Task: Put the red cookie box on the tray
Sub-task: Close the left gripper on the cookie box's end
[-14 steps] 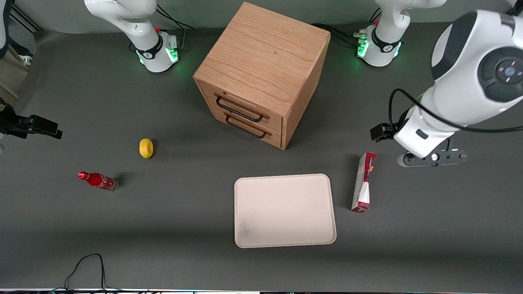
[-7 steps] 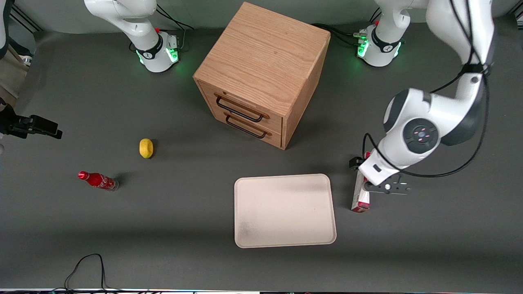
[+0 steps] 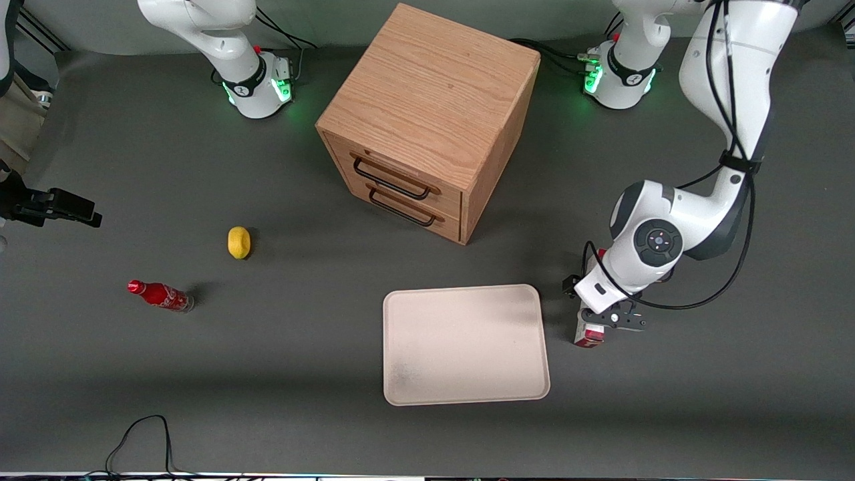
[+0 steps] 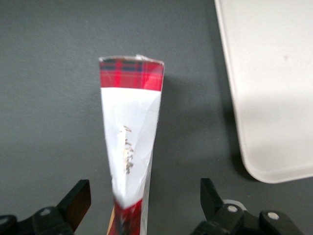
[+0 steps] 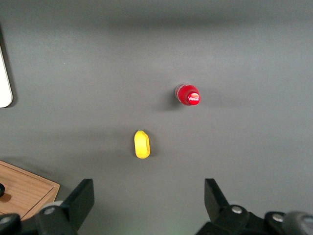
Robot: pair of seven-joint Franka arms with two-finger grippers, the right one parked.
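The red cookie box (image 3: pixel 588 335) lies on the dark table beside the tray's (image 3: pixel 465 345) short side, toward the working arm's end. In the front view the wrist covers most of it. My gripper (image 3: pixel 606 316) is low over the box, open. In the left wrist view the box (image 4: pixel 129 132) shows a tartan red end and a white middle and runs between the two black fingers (image 4: pixel 78 200), which stand well apart from its sides. Beside the box in that view is the rounded corner of the cream tray (image 4: pixel 274 88), with nothing on it.
A wooden drawer cabinet (image 3: pixel 427 120) with two black handles stands farther from the front camera than the tray. A yellow fruit (image 3: pixel 238 242) and a small red soda bottle (image 3: pixel 160 295) lie toward the parked arm's end. A black cable (image 3: pixel 140 434) loops at the table's near edge.
The left arm has swung in toward the tray and come down. Its gripper went from beside the box's farther end to low over the box, fingers astride it. The box has not moved.
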